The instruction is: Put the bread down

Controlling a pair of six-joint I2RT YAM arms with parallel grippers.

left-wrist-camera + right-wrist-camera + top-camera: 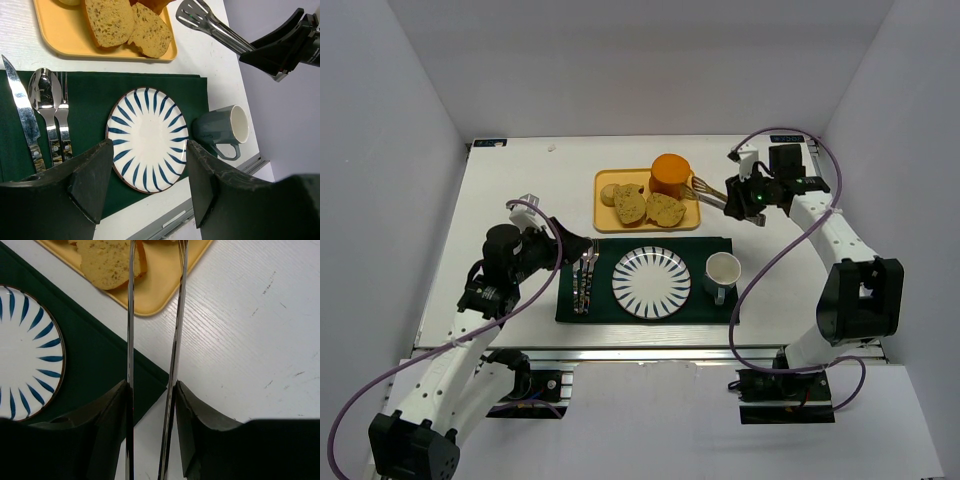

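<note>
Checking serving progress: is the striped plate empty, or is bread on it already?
Empty. The striped plate shows only its blue pattern; the bread slices lie on the yellow tray.

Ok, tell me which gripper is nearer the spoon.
Left. The left gripper hovers open by the spoon on the green mat; the right gripper, holding tongs, sits beyond the plate, beside the yellow tray.

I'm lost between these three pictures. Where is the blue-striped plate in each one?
Top external: the striped plate sits in the middle, between the two arms.
Left wrist: the plate fills the centre of the picture.
Right wrist: only part of the plate shows, cut off by the left edge, left of the tongs.
Shared landmark: the yellow tray, seen in every view.
</note>
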